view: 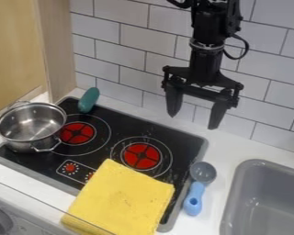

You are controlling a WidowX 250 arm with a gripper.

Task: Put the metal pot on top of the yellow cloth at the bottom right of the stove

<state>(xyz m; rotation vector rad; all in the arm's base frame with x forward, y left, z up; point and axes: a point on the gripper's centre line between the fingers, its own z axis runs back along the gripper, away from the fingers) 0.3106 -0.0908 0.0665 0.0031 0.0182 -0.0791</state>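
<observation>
High over the back right of the stove hangs my gripper [194, 120], open, with nothing between its two fingers. The metal pot [31, 124] stands upright at the stove's left edge, beside the left burner, its small loop handles at the back left and front right. Spread flat over the front right corner of the stove [128, 126] is the yellow cloth [121, 199], which also hangs past the stove's front edge. The pot and the cloth are apart, and my gripper is well to the right of the pot and above the cloth's level.
A green object [88, 100] lies at the stove's back left edge. A blue-handled scoop with a grey bowl [203, 172] rests along the stove's right side. Farther right is a grey sink [235, 195]. A tiled wall [147, 39] stands behind, and a wooden panel [57, 46] at the left.
</observation>
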